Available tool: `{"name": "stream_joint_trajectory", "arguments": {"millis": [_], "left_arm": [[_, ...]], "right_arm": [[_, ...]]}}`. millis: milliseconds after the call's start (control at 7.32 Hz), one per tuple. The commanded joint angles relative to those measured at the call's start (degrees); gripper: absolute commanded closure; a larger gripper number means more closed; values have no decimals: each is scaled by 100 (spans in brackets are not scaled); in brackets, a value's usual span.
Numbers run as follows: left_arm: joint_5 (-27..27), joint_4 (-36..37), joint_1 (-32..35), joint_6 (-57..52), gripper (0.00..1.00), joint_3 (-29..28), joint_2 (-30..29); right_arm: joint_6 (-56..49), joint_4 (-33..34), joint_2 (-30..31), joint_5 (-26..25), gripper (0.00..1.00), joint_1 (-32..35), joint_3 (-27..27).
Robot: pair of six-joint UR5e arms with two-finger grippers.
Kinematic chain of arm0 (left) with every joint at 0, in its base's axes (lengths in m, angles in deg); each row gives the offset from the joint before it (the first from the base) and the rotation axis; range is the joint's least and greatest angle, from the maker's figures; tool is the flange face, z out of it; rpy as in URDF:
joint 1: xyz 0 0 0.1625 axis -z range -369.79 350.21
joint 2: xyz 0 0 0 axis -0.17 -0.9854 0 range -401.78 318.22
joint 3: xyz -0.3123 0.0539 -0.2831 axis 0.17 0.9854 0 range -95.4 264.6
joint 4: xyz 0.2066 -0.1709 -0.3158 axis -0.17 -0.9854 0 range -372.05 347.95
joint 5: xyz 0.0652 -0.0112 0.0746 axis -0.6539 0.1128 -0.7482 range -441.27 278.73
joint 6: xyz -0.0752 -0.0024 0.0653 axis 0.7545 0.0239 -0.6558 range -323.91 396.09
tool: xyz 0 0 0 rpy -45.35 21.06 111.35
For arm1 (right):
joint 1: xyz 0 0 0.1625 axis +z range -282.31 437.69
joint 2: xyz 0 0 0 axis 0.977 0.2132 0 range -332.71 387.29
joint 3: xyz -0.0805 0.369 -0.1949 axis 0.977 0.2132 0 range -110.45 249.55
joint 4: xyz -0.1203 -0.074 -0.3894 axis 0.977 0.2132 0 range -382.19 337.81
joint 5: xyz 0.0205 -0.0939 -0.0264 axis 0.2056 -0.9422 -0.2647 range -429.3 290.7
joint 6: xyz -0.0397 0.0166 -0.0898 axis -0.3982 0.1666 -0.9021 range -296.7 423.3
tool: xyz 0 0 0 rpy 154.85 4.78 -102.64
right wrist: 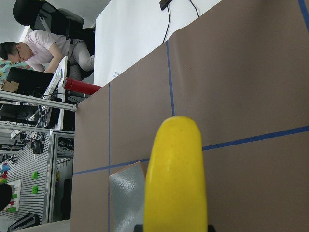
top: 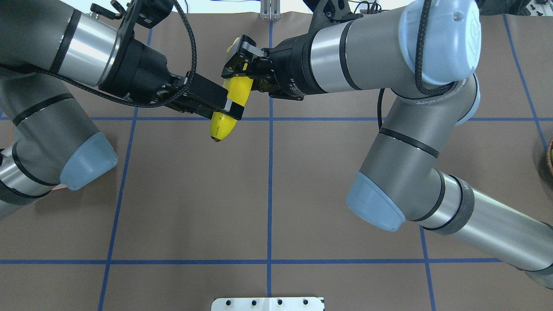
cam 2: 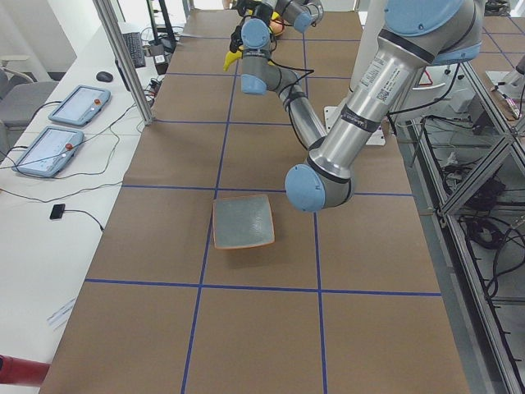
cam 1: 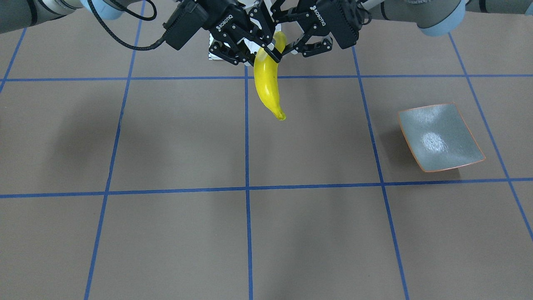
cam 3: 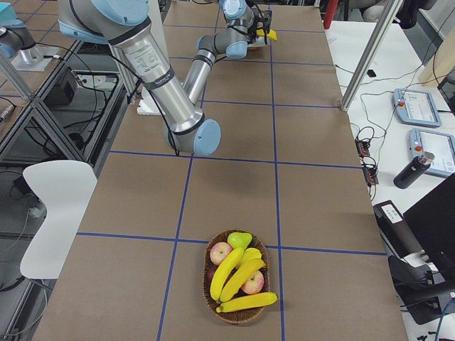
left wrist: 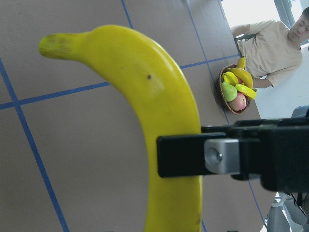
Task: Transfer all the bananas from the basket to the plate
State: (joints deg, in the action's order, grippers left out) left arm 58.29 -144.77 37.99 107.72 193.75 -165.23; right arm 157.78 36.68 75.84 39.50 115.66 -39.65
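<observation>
One banana aloft: a yellow banana (cam 1: pixel 266 87) hangs in the air above the brown tabletop (cam 1: pixel 166 137), between the two grippers and touching nothing below. It is close to the tabletop's middle line, with the plate off to one side and the basket off to the other.
Banana's ends: in the front view the stem (cam 1: pixel 282 117) points down toward the camera, clear of both grippers. In the overhead view the dark tip (top: pixel 217 138) pokes out past the left gripper.
Right gripper: the right gripper (top: pixel 237 55) is partly closed and pinches the banana on the stem side of the left gripper. Its own wrist view shows the fruit wedged between its two fingertips.
Left gripper: the left gripper (top: pixel 232 110) reaches in from the opposite side, nearer the dark tip. One finger lies across the banana and the other is hidden behind it, so I cannot tell whether it is clamping.
Plate: a square grey-green plate (cam 1: pixel 441 125) with a thin orange rim lies on the tabletop toward the robot's left, well apart from the banana.
Basket: a wicker basket (cam 3: pixel 233 320) sits at the robot's right end of the tabletop, well apart from both grippers.
Basket contents: three bananas (cam 3: pixel 238 280) lie in it, along with apples (cam 3: pixel 220 252) and a pear (cam 3: pixel 242 240).
Person: a seated person (left wrist: pixel 270 48) shows beyond the basket in the left wrist view.
</observation>
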Motion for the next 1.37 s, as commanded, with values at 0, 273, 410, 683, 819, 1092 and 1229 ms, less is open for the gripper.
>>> {"name": "stream_joint_trajectory", "arguments": {"millis": [0,273,410,683,819,1092,1229], "left_arm": [[1,-96,-23,-9,85,-8,-3],[1,-96,-41,-17,100,10,14],[1,-88,-41,-17,100,10,49],[1,-70,-15,-17,100,18,233],[1,-70,20,-9,100,123,547],[-8,-70,169,0,100,657,1617],[-17,-70,466,-17,100,738,2049]], "right_arm": [[0,-7,-3,-16,62,0,4],[-88,-7,6,-34,0,0,-14],[-123,-7,6,-51,0,9,-48],[-132,80,111,88,0,376,-154],[-219,263,372,350,0,691,-146],[-1540,991,926,1131,0,1446,-128],[-2191,1421,1155,1370,0,1763,-111]]}}
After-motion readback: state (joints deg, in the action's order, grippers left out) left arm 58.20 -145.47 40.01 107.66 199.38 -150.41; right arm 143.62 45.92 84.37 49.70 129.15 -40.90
